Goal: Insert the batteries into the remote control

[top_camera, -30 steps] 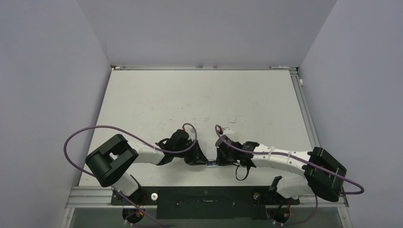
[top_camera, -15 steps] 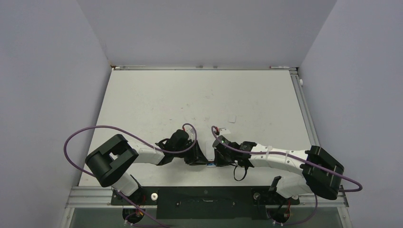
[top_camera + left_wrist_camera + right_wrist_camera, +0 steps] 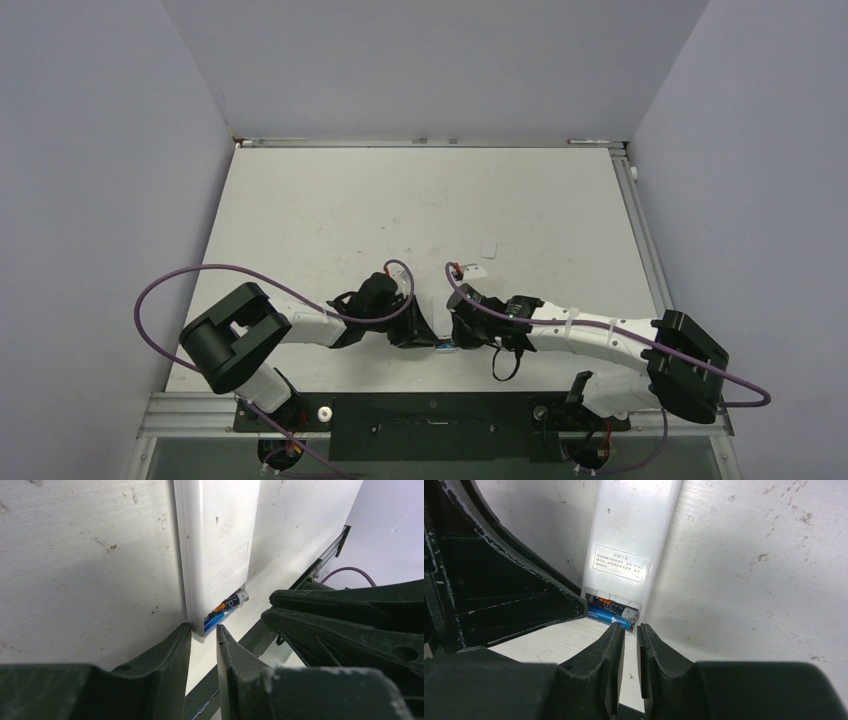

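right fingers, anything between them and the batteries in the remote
Nothing visible does. The right fingers point straight at the open end of the remote, where the blue battery and dark battery lie uncovered. The left fingers are at that end too.

The remote control (image 3: 634, 525) is smooth, slightly glossy white plastic; the table (image 3: 749, 555) is matt and scuffed.

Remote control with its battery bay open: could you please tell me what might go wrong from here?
1. The right fingers hover right at the blue battery; a nudge may lever it out of the uncovered bay.
2. The remote control is not gripped, and the left fingers sit at its end too; any push could slide it.
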`<state>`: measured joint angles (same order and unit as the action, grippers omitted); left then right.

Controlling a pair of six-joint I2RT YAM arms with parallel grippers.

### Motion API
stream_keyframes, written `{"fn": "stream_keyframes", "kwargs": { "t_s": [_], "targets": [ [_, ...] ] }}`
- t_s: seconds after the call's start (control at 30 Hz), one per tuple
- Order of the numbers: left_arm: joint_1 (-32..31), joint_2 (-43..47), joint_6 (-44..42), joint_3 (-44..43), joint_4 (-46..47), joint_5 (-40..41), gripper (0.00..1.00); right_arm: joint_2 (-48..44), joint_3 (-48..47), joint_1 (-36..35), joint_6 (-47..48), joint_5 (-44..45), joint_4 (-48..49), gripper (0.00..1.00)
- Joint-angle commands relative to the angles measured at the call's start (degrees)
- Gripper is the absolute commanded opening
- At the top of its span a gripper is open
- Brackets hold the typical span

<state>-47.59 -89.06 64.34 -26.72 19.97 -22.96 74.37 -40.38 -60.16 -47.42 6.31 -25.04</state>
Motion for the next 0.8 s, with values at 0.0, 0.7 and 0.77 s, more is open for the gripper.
{"fn": "stream_keyframes", "kwargs": {
  "t_s": [0.0, 0.7, 0.77],
  "targets": [
    [-0.31, 0.86, 0.18, -0.17, 2.49, -0.43, 0.22, -0.24, -1.81, -0.3, -0.96, 2.76, -0.49, 0.18],
    [-0.31, -0.72, -0.26, -1.45, 0.87, -0.75, 0.17, 2.76, -2.47, -0.31, -1.19, 1.9, 1.39, 0.18],
    [-0.36, -0.76, -0.26, -1.57, 0.7, -0.74, 0.17, 3.08, -2.51, -0.31, -1.1, 1.68, 1.61, 0.17]
  ]
}}
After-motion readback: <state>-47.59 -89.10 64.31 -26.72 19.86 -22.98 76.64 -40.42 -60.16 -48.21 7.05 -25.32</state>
